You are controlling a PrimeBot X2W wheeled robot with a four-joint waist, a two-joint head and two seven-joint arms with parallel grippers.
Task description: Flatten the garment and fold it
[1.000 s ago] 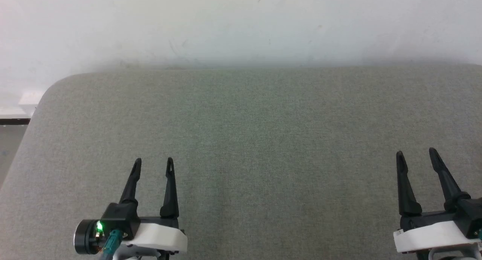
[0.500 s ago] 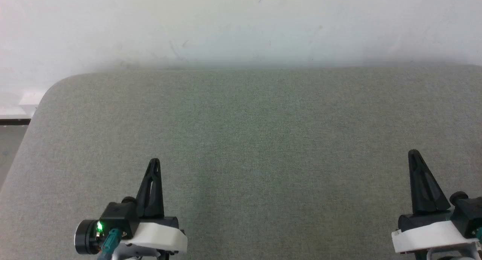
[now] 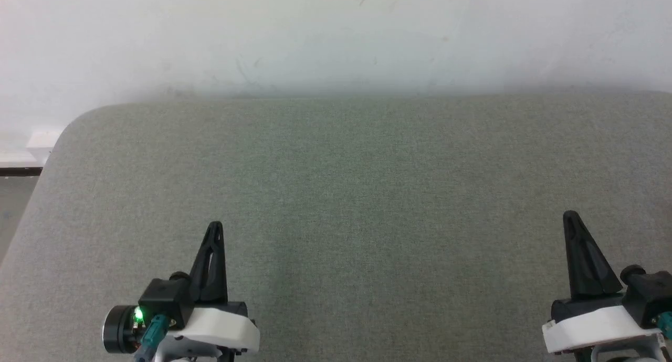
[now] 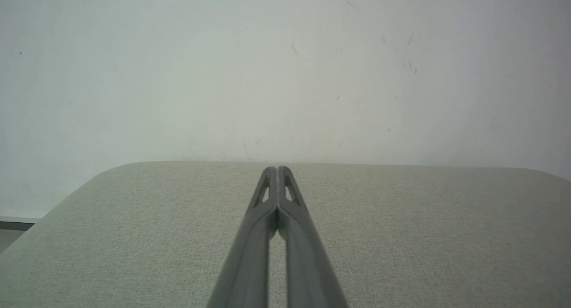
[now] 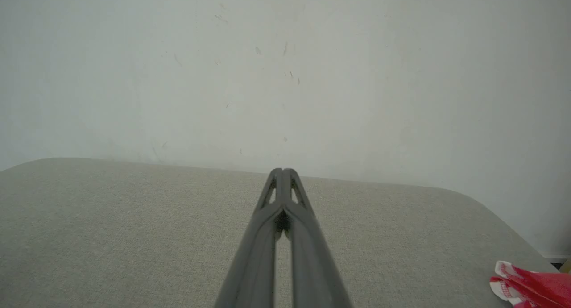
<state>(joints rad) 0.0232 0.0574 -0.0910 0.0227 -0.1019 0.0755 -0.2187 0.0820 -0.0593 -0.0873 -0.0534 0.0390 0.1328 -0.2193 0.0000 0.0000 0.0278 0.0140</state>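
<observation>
A corner of the red garment (image 5: pixel 533 285) with white trim pokes in at the lower right of the right wrist view, off to the right of the right gripper. My left gripper (image 3: pixel 214 226) (image 4: pixel 277 168) hovers at the near left of the grey padded table, shut, with nothing between its fingers. At the near right my right gripper (image 3: pixel 569 215) (image 5: pixel 282 170) is likewise shut and holds nothing. Both point toward the far wall.
The grey fabric-covered table (image 3: pixel 367 168) has rounded corners and spreads wide between the grippers. A white wall (image 3: pixel 336 31) rises right behind its far edge. A strip of floor (image 3: pixel 13 194) shows past the table's left edge.
Both grippers have gone from open to shut on nothing. The arms have barely shifted.
</observation>
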